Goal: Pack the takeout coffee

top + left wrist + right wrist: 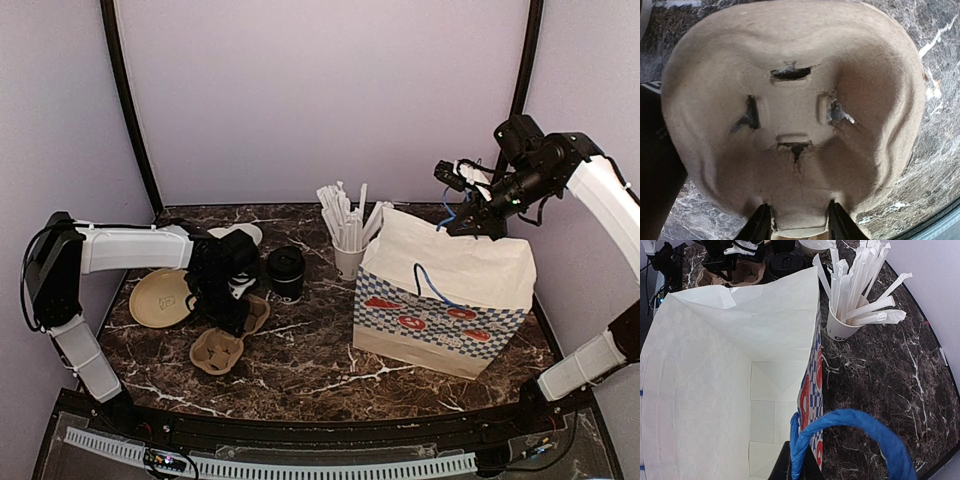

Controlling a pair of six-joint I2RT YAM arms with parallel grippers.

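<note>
While the white checkered paper bag (445, 290) stands with its blue rope handle (850, 432) pinched in your right claw (465, 225), your left claw (799, 225) straddles the narrow middle of the brown pulp cup carrier (790, 115); whether it squeezes, I cannot tell. The small lidded black paper coffee cup (286, 272) stands between carrier and bag.

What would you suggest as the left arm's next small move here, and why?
Probably close the left claw fully on the pulp cup carrier: its fingers flank the carrier's narrow middle, while the lidded coffee stands beside it and the right claw holds the bag open by its blue handle.
</note>
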